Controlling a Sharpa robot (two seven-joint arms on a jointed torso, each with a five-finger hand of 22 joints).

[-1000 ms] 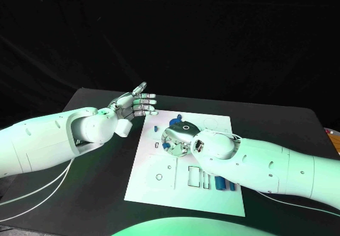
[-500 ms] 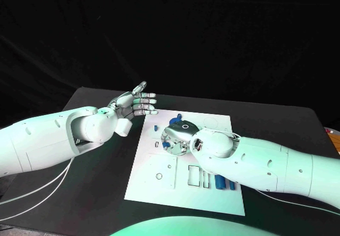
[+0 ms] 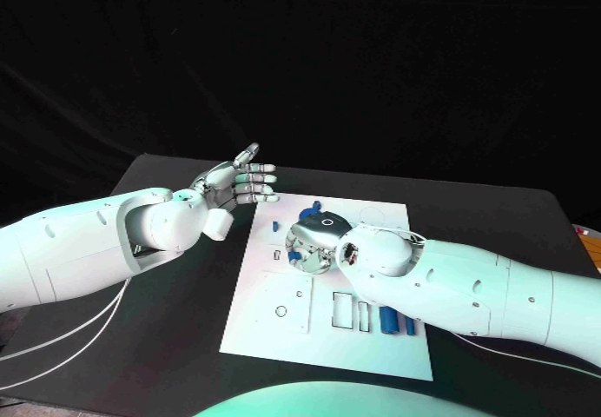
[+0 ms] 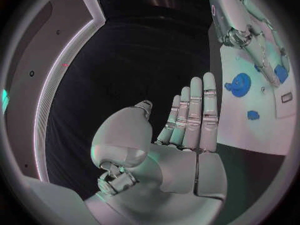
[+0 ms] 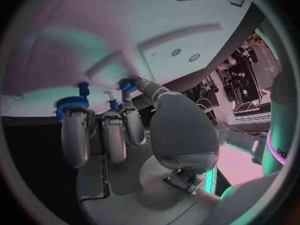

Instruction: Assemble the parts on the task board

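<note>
Blue peg is sitting pinched at the right hand's fingertips, low over the board, probably for seating. Beside the board, the left hand is hovering flat, holding nothing, above the tabletop.

Right hand over task board

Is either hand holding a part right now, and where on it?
Left hand: nothing, fingers straight. Right hand: fingertips at small blue part; a grip cannot be told.
</note>
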